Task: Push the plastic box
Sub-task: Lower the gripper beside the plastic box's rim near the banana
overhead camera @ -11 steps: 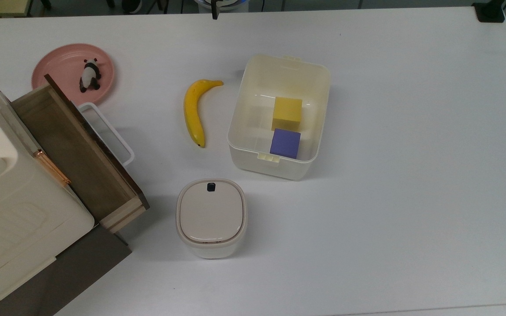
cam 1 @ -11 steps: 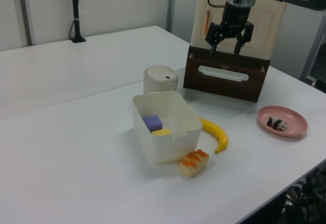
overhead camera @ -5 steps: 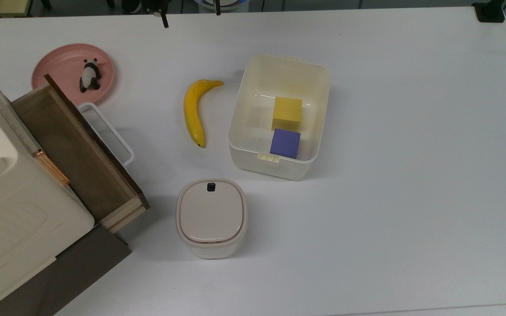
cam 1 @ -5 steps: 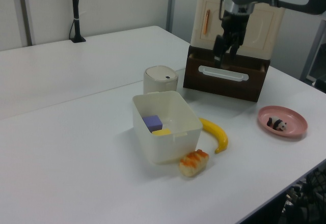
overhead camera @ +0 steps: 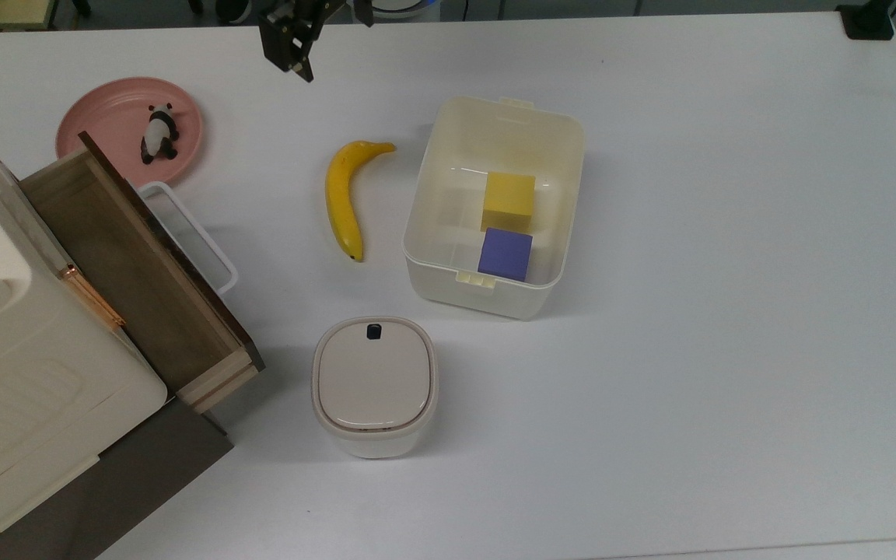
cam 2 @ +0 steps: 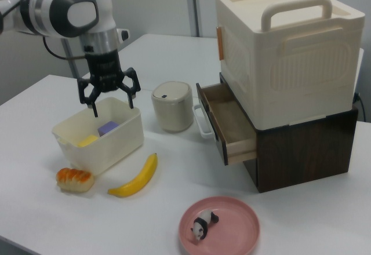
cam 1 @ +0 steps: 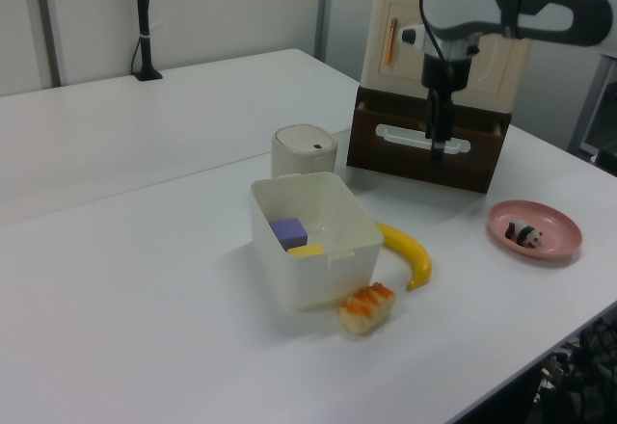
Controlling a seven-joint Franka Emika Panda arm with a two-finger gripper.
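Note:
The plastic box (overhead camera: pixel 507 300) is a cream-white lidless bin in the middle of the table, holding a yellow block (overhead camera: pixel 509 201) and a purple block (overhead camera: pixel 505 253). It also shows in the left view (cam 1: pixel 310 281) and the right view (cam 2: pixel 111 145). My gripper (cam 2: pixel 113 104) hangs open in the air with nothing between its fingers; in the right view its tips sit just over the box's far rim. In the top view the gripper (overhead camera: pixel 337 45) is at the top edge, beyond the banana (overhead camera: pixel 341 198). In the left view the gripper (cam 1: pixel 439 147) is seen edge-on before the drawer.
A lidded rounded container (overhead camera: pixel 374 385) stands near the box. A cream cabinet (cam 2: pixel 284 52) with an open wooden drawer (overhead camera: pixel 133 272) fills the top view's left. A pink plate (overhead camera: pixel 102 117) holds a panda figure (overhead camera: pixel 159 134). A bread roll (cam 1: pixel 366 308) lies by the box's corner.
The gripper has turned about its axis and dropped lower. In the top view it has come further in from the top edge. The box has not moved.

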